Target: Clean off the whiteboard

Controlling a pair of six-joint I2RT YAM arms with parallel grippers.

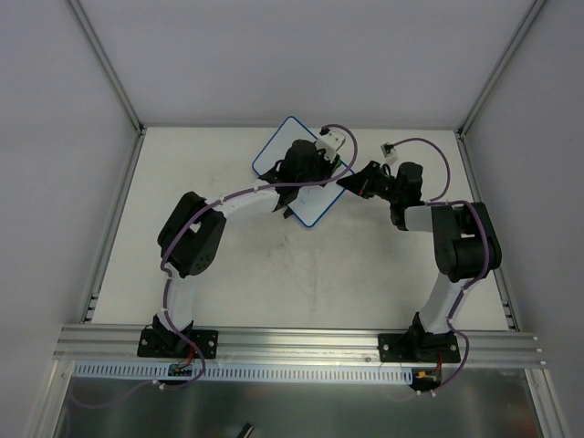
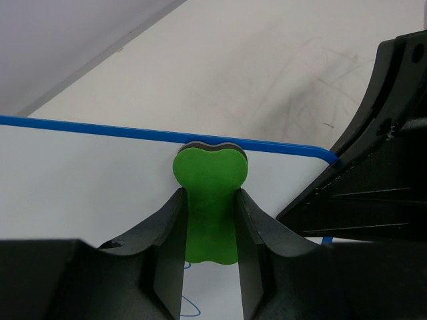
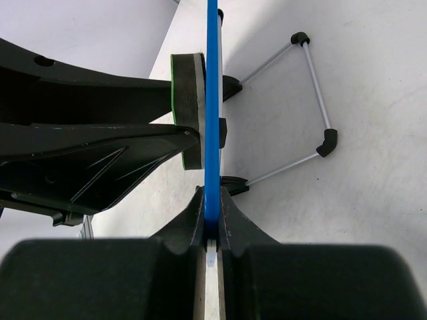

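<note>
Green eraser (image 2: 209,200) pinched tight in left gripper (image 2: 210,195), pad flat on the whiteboard (image 2: 80,180) close to its blue rim. Board upright on its wire stand (image 3: 313,87) at far centre of the table (image 1: 274,292), one edge clamped thin between right gripper (image 3: 211,195) fingers. Likely risks: overshooting the rim and snagging the eraser on it, or pressing hard enough to twist the board out of that narrow edge grip and tip the stand, with blue scribble (image 2: 190,307) lower on the face not yet wiped.
</note>
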